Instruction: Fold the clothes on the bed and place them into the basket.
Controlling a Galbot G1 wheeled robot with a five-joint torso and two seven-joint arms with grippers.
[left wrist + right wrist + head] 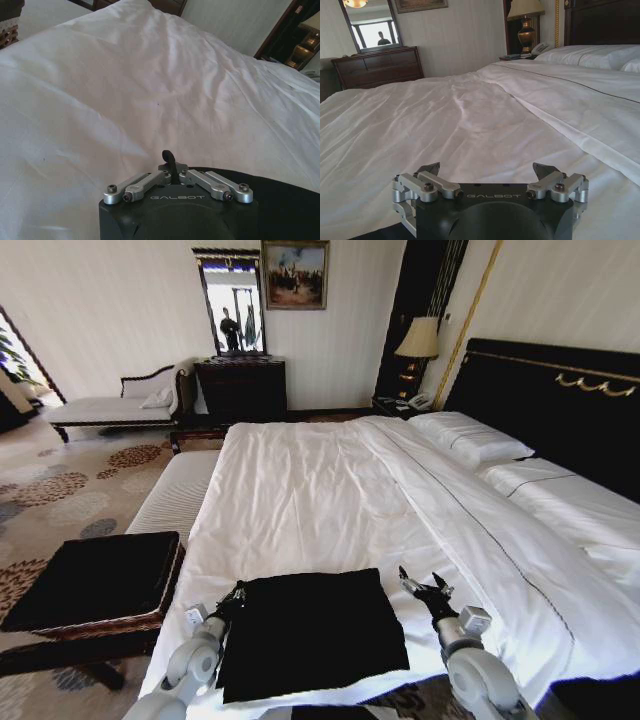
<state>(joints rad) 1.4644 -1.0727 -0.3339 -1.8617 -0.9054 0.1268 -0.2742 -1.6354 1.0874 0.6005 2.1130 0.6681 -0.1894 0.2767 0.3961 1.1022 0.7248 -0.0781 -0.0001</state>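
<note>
Black T-shirt (312, 632) lies folded flat at foot of bed (330, 490). L gripper (236, 594) pinched shut at its far-left corner; R gripper (424, 586) spread wide, empty, just beside right edge. Fabric prob. light, limp; best gripped at corners. Basket (95, 582) well left

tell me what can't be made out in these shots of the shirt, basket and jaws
- Black soft-fabric T-shirt, head view: its lettering is hidden, folded inward or face down.
- Shallow rectangular brown wicker basket, head view: its black lining hides any contents.
- Left gripper, left wrist view: the wrist body hides what the shut jaws pinch.
</note>
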